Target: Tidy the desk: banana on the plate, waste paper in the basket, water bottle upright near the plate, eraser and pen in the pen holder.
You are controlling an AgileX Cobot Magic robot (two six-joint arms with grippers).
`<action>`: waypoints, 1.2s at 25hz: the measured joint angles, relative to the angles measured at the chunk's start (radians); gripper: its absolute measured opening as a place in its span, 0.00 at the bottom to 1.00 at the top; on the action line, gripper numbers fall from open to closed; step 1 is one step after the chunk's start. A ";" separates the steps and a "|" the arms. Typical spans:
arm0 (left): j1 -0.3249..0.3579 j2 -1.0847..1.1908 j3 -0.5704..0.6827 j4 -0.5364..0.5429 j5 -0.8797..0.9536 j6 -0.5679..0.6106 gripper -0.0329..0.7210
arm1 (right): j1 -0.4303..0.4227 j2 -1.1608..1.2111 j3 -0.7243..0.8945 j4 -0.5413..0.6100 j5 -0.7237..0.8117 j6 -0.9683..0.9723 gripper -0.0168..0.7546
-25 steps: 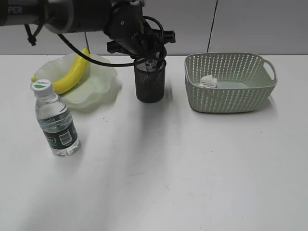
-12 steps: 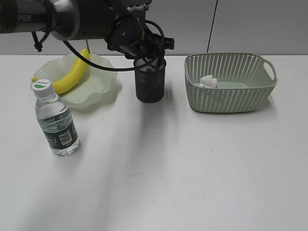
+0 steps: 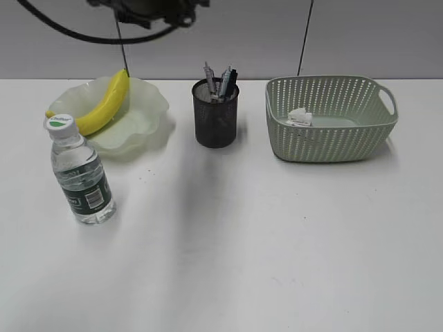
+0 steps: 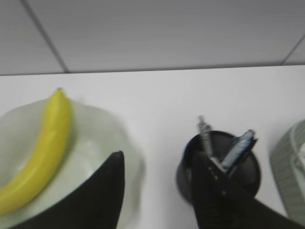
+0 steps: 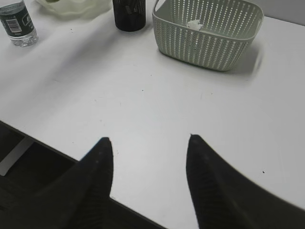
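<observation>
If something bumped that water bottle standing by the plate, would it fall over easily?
Probably fairly easily: the water bottle is tall and narrow on a small base, on a smooth white table. It looks nearly full, so that weight may steady it against a light nudge. Being round, it would likely roll once down.
</observation>
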 joint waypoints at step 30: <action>-0.051 -1.719 1.192 -0.377 0.218 0.559 0.37 | 0.000 0.000 0.000 0.007 0.000 -0.001 0.54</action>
